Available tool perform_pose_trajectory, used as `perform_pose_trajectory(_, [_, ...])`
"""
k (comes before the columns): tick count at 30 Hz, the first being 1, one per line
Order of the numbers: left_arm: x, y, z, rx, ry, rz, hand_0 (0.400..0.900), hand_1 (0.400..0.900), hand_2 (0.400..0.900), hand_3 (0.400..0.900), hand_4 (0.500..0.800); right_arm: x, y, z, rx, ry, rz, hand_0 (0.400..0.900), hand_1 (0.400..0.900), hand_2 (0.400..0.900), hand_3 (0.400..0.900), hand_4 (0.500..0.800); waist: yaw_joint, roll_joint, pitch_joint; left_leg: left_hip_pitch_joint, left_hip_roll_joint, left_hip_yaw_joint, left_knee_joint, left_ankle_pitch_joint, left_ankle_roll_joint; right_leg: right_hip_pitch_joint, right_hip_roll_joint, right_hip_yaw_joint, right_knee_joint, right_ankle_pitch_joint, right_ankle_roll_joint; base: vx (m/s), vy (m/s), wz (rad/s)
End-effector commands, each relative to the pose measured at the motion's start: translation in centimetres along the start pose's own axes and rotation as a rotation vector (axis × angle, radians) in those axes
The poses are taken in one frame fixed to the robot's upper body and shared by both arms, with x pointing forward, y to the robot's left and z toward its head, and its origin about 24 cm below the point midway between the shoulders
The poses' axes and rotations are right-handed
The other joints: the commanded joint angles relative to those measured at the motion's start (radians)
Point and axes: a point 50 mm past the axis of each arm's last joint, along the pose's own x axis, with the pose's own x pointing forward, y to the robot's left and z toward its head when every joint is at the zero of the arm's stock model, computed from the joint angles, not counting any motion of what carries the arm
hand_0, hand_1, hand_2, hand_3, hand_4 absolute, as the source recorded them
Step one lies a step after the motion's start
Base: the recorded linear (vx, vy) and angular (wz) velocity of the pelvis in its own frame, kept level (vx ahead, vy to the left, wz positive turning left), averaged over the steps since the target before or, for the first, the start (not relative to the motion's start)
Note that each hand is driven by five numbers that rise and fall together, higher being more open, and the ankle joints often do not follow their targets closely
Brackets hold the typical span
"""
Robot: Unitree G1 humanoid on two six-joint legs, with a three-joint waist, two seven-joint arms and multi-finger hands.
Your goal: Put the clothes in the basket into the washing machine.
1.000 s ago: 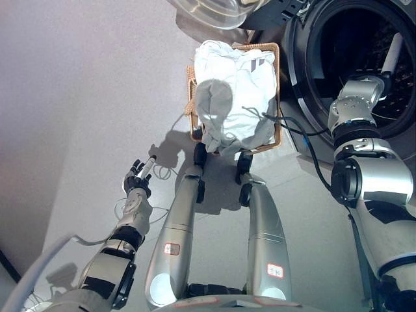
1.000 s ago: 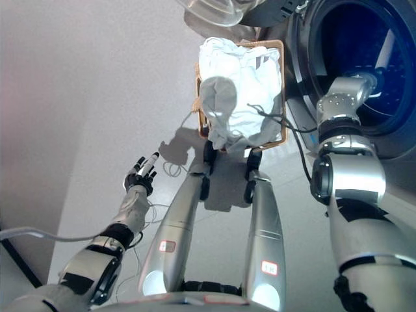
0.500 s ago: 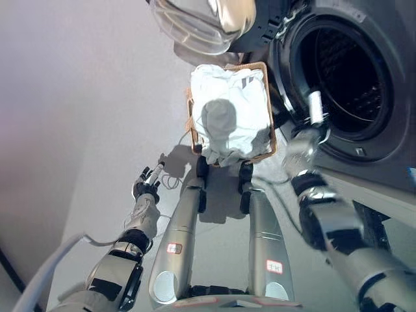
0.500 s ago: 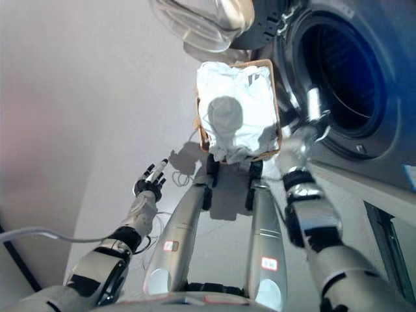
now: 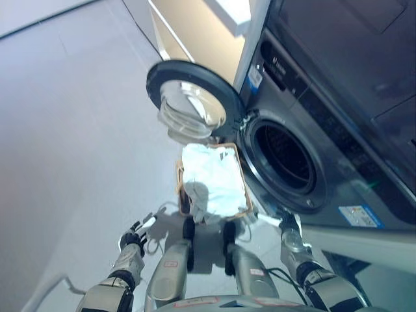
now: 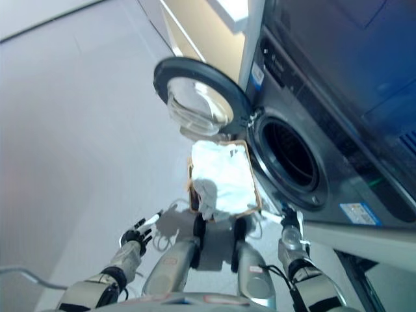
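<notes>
A wicker basket (image 5: 179,190) stands on the floor in front of me, filled with white clothes (image 5: 213,185). Just to its right is the dark washing machine (image 5: 305,97), whose round drum opening (image 5: 286,159) looks dark inside. The machine's glass door (image 5: 192,107) is swung open above the basket. My left hand (image 5: 133,235) hangs low at the left, away from the basket, fingers spread and holding nothing. Below the drum opening, near the basket's right corner, my right hand (image 6: 289,221) points upward with straight fingers, empty.
A beige cabinet panel (image 5: 195,32) runs along the wall behind the open door. Grey floor (image 5: 71,130) stretches to the left of the basket. The machine's front carries a small label (image 5: 354,214) at its lower right.
The whole picture has shifted as the camera moved, now taking in the whole machine. My right hand has come out of the drum and dropped below the opening. The left hand stays low.
</notes>
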Motion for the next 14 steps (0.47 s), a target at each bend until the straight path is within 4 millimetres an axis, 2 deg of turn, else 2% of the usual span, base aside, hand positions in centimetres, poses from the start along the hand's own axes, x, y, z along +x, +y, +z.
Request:
perform_pose_trajectory(1, [0.0, 0.9, -1.0, 0.137, 0.033, 0.002, 0.9, 0.9, 0.9, 0.9, 0.8, 0.6, -2.9, -0.5, -0.084, 0.026, -0.049, 0.9, 0.9, 0.9, 0.9, 0.8, 0.003, 0.041, -0.036, 0.099, -0.02, -0.025, -0.115, -0.04, -0.049, 0.048, 0.022, 0.01, 0.025, -0.077, 0.038, 0.08, -0.002, -0.04])
perform_pose_trajectory(3, [-0.3, 1.6, -2.5, 0.159, 0.086, 0.008, 0.9, 0.9, 0.9, 0.9, 0.8, 0.1, -3.3, -3.0, -0.104, 0.121, -0.045, 0.9, 0.9, 0.9, 0.9, 0.8, 0.002, 0.042, -0.063, 0.153, -0.01, -0.018, -0.164, -0.031, -0.046, 0.097, 0.025, 0.012, -0.018, -0.069, 0.036, 0.09, -0.012, -0.05])
perform_pose_trajectory(7, [-0.9, 2.8, -4.8, 0.203, 0.177, 0.018, 0.9, 0.9, 0.9, 0.9, 0.8, -0.8, -3.9, -6.1, -0.053, 0.246, -0.058, 0.9, 0.9, 0.9, 0.9, 0.8, -0.007, 0.048, -0.098, 0.226, -0.001, -0.017, -0.226, -0.018, -0.044, 0.153, 0.031, 0.012, -0.039, -0.071, 0.035, 0.07, -0.017, -0.01])
perform_pose_trajectory(11, [-1.5, 3.6, -6.6, 0.196, 0.238, 0.042, 0.9, 0.9, 0.9, 0.9, 0.8, -1.6, -3.8, -8.0, -0.061, 0.308, -0.039, 0.9, 0.9, 0.9, 0.9, 0.8, -0.01, 0.047, -0.135, 0.273, 0.0, -0.016, -0.235, -0.033, -0.043, 0.214, 0.033, 0.006, -0.078, -0.073, 0.036, 0.09, -0.022, 0.02])
perform_pose_trajectory(14, [-1.6, 3.5, -6.9, 0.213, 0.243, 0.024, 0.9, 0.9, 0.9, 0.9, 0.8, -1.6, -3.9, -8.2, -0.077, 0.311, -0.032, 0.9, 0.9, 0.9, 0.9, 0.8, -0.012, 0.049, -0.144, 0.29, 0.003, -0.011, -0.235, -0.04, -0.043, 0.236, 0.033, 0.004, -0.087, -0.076, 0.036, 0.03, -0.017, 0.0])
